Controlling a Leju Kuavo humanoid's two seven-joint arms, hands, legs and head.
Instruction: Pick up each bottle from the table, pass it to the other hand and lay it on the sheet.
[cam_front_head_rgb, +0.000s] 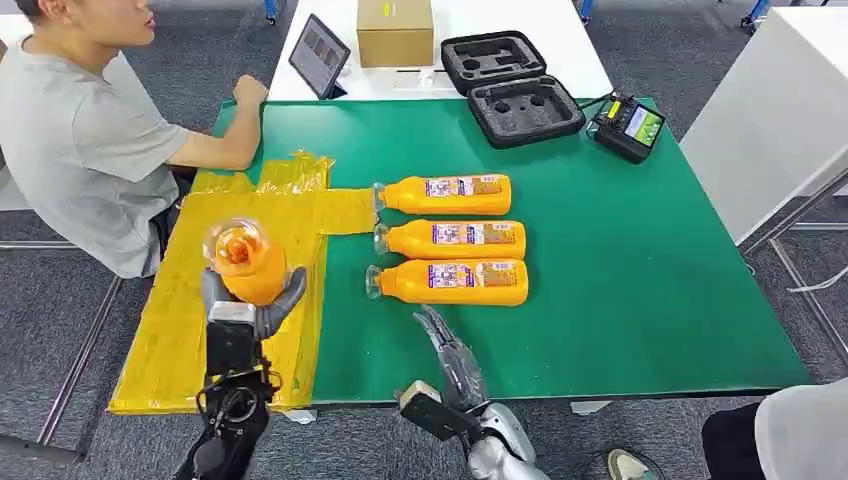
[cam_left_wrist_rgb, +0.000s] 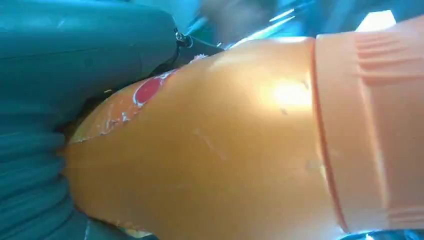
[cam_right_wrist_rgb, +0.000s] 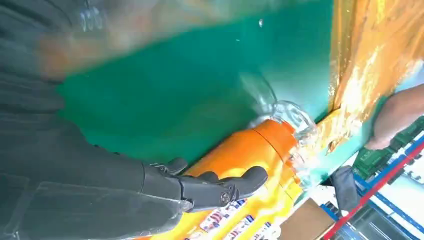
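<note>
You have a green table (cam_front_head_rgb: 620, 300) in front of you, with a white table (cam_front_head_rgb: 470, 20) butted against its far edge at twelve o'clock. A crinkled yellow sheet (cam_front_head_rgb: 180, 330) covers the green table's nine o'clock side, one strip reaching toward the centre. At the centre, three orange bottles lie on their sides in a row, clear caps pointing to nine o'clock: the far bottle (cam_front_head_rgb: 445, 194) with its cap on the strip, the middle bottle (cam_front_head_rgb: 452, 239), and the near bottle (cam_front_head_rgb: 450, 282). At one o'clock, an open black foam case (cam_front_head_rgb: 512, 85) straddles both tables, a black controller (cam_front_head_rgb: 626, 126) beside it. The white table carries a tablet (cam_front_head_rgb: 318, 55) and a cardboard box (cam_front_head_rgb: 395, 32).
</note>
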